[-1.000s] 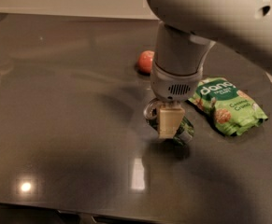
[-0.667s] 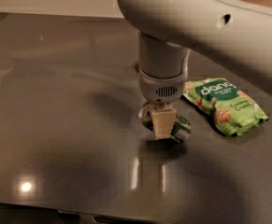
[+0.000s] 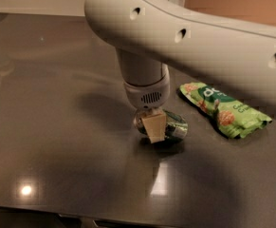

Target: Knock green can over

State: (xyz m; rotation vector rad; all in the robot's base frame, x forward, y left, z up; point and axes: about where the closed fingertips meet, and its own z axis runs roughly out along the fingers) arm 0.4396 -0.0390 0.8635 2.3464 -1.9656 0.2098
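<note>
The green can (image 3: 177, 126) lies on its side on the dark table (image 3: 57, 141), a little right of centre, its silver end pointing right. My gripper (image 3: 155, 127) hangs straight down from the white arm (image 3: 185, 37) and sits right in front of the can, touching or nearly touching it and hiding its middle. The rest of the can shows to the right of the gripper.
A flat bright-green snack bag (image 3: 225, 109) lies to the right of the can. The big white arm crosses the upper part of the view and hides the table behind it. The table's front edge (image 3: 80, 212) runs along the bottom.
The arm has swung left and closer to the camera, now hiding the orange-red ball. The gripper has shifted slightly left and stays at the can, which has also moved slightly left.
</note>
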